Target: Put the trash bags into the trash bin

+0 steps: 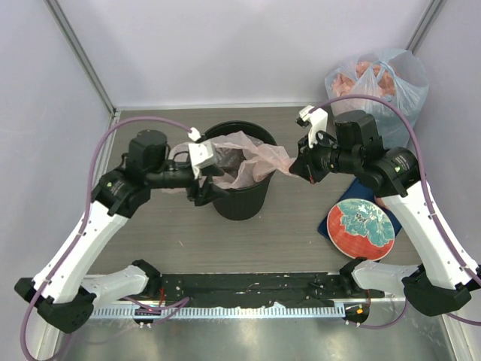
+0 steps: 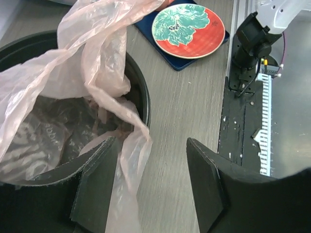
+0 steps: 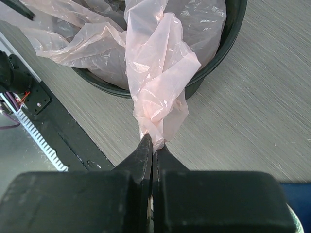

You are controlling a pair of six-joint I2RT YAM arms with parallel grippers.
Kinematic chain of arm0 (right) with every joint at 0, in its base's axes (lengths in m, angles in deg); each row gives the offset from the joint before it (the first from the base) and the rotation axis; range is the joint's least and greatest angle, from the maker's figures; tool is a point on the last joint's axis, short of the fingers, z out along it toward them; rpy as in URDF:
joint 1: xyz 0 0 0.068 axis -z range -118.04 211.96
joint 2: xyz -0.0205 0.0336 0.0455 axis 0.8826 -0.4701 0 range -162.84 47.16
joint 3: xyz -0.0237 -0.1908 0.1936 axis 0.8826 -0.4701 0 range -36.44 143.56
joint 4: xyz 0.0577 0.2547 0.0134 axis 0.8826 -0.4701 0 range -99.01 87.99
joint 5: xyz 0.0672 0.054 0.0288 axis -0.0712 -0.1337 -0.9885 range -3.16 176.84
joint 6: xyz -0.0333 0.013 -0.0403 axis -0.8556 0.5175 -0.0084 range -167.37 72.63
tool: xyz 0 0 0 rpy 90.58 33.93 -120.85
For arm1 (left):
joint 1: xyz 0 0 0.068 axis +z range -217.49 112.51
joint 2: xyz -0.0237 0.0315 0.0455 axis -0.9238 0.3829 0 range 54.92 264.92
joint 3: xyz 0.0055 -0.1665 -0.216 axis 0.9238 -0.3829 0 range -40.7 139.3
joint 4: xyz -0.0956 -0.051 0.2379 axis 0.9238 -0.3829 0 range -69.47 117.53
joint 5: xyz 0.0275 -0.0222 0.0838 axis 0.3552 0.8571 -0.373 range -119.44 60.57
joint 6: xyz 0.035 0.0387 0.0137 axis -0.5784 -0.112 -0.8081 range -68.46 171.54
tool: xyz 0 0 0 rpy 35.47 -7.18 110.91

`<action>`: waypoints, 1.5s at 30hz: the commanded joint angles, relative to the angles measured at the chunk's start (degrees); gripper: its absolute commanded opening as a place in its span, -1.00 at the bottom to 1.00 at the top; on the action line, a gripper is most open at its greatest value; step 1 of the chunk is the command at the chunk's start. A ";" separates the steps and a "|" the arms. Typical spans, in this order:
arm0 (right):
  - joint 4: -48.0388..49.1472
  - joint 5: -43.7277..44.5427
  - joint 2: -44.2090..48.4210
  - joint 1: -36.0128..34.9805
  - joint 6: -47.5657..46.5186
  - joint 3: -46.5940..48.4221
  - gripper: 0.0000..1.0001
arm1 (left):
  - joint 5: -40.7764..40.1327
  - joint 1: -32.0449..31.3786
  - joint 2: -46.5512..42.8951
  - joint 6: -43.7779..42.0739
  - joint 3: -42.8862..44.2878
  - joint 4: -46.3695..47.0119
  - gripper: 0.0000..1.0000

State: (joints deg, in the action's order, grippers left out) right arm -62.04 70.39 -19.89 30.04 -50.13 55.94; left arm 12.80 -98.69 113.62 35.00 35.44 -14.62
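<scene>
The round black trash bin [image 1: 242, 197] stands mid-table. The pale pink trash bag [image 1: 252, 156] lies partly inside it and drapes over its right rim. My right gripper [image 1: 297, 170] is shut on a bunched corner of the bag [image 3: 160, 97] just outside the bin's rim [image 3: 214, 58]. My left gripper [image 1: 204, 184] is open at the bin's left rim; a strand of the bag [image 2: 127, 160] hangs over the bin's edge [image 2: 142, 99] beside its left finger [image 2: 95, 187], unpinched.
A bulging clear-bluish bag [image 1: 379, 81] with pink contents sits at the back right. A red and teal plate [image 1: 361, 228] lies on a dark blue mat right of the bin, also in the left wrist view [image 2: 187, 29]. A black rail [image 1: 248, 288] runs along the near edge.
</scene>
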 commanded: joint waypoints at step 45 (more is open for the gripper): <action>-1.67 0.45 3.15 1.86 -0.23 7.20 -0.99 | -11.59 -13.09 4.50 4.49 -1.96 10.25 -0.99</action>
State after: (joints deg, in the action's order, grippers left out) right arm -64.29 68.97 -17.72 31.65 -50.72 60.46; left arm -6.58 -111.37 119.93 39.24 32.55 -6.12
